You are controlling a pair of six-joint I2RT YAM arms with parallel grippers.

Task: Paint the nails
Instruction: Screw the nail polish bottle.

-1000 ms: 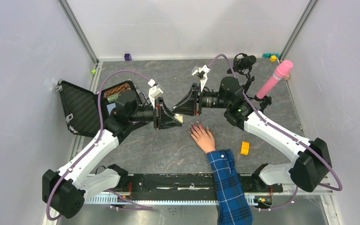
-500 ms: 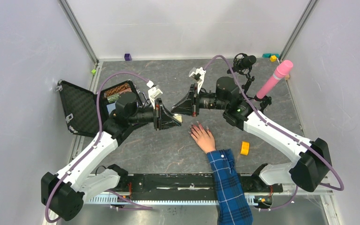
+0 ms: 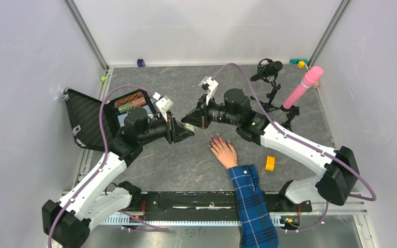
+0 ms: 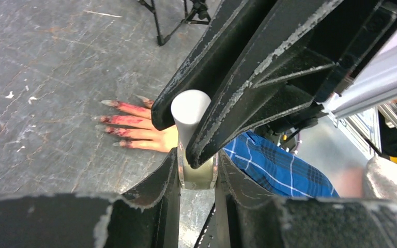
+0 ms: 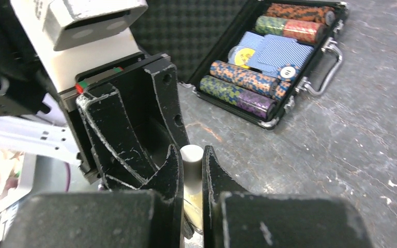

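A pale hand [image 3: 224, 151] in a blue plaid sleeve [image 3: 250, 199] lies flat on the grey table, its nails [image 3: 217, 137] pointing away from the arm bases. In the left wrist view the nails [image 4: 108, 103] are long and pointed, and the fingers are smeared dark pink. My left gripper [image 4: 197, 173] is shut on the glass body of a small bottle [image 4: 197, 175]. My right gripper [image 5: 191, 164] is shut on the bottle's white cap [image 5: 191, 155]. Both grippers meet tip to tip [image 3: 188, 125], left of the hand and above the table.
An open black case [image 5: 269, 67] with rolls of poker chips lies at the left. A yellow tape roll [image 3: 270, 163] sits right of the sleeve. A microphone stand [image 3: 269, 70] and a pink cylinder [image 3: 302, 85] stand at the back right.
The right gripper has shut on the white cap. Both grippers, still joined at the bottle, have shifted left, away from the hand. The hand has not moved.
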